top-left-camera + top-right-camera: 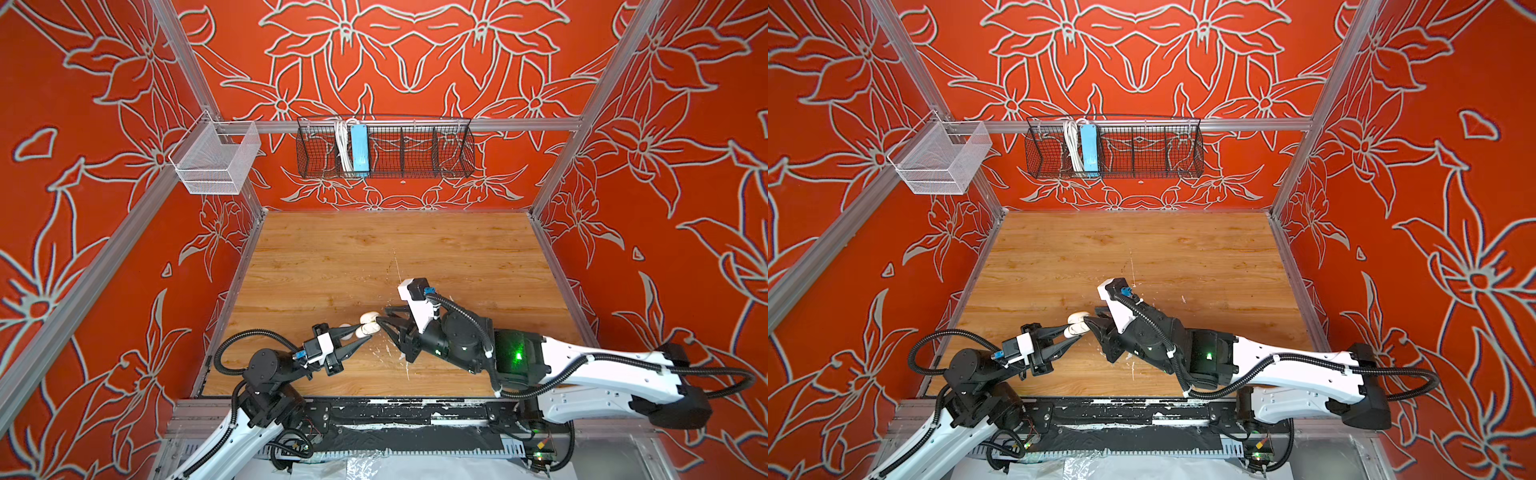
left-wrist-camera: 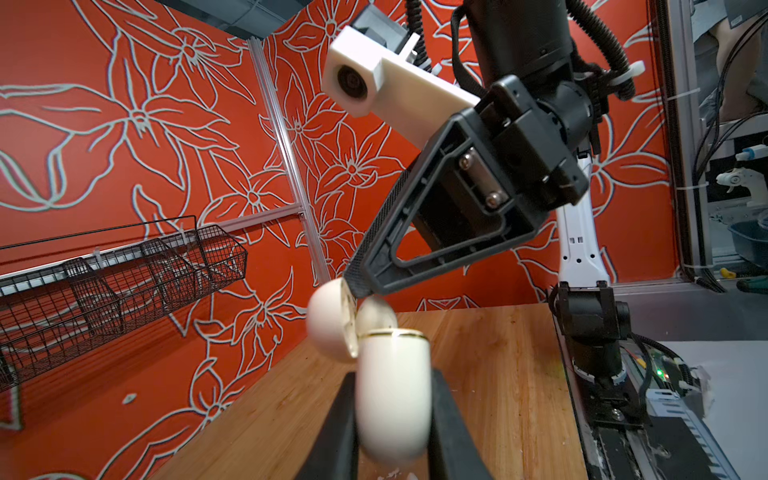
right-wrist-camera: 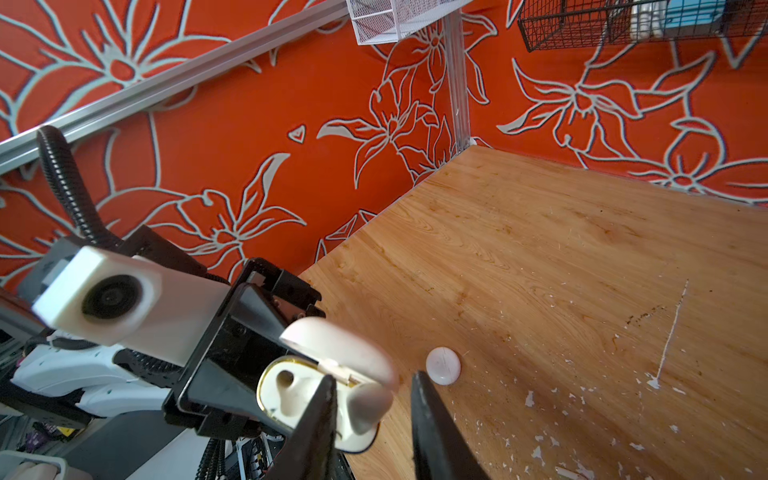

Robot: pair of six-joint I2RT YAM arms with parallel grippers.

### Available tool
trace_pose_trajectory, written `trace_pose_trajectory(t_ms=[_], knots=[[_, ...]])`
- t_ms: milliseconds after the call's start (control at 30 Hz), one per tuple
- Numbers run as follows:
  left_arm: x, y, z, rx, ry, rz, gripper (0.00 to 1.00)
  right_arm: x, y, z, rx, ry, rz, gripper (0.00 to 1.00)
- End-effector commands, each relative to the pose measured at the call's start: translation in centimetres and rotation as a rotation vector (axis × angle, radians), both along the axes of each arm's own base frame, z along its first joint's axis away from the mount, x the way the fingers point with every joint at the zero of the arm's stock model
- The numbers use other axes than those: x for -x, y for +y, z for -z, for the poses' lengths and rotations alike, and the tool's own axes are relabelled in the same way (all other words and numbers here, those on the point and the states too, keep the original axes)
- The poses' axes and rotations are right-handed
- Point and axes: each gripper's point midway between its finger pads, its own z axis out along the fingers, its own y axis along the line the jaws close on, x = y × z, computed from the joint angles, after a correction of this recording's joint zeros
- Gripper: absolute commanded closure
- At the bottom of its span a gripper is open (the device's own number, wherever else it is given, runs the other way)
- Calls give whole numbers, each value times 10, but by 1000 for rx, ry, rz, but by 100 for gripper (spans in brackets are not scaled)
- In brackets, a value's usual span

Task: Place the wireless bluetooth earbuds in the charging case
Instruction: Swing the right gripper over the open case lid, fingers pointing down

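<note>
The left gripper [image 2: 392, 440] is clamping the white charging case [image 2: 392, 374] while the right gripper [image 3: 374, 376], jaws slightly parted, is touching a fingertip [image 2: 359, 286] to its open lid [image 2: 328, 320].

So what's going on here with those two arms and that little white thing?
The left gripper is shut on an open white charging case, holding it above the wooden table. The right gripper is at the case's mouth, jaws apart around a small white piece, apparently an earbud. One socket looks empty. A white disc lies on the table.
</note>
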Motion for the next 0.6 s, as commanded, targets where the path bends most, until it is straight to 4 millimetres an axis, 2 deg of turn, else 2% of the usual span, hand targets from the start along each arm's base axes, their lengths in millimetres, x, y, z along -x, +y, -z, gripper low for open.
trace_pose_trajectory(t_ms=[0, 367, 567], knots=[[3, 2, -6, 19, -34, -5, 100, -5, 1, -10, -41, 16, 31, 67], [0, 3, -6, 15, -43, -28, 100, -2, 15, -3, -34, 32, -6, 72], [1, 3, -4, 11, -46, -18, 100, -10, 7, 4, -15, 28, 53, 72]])
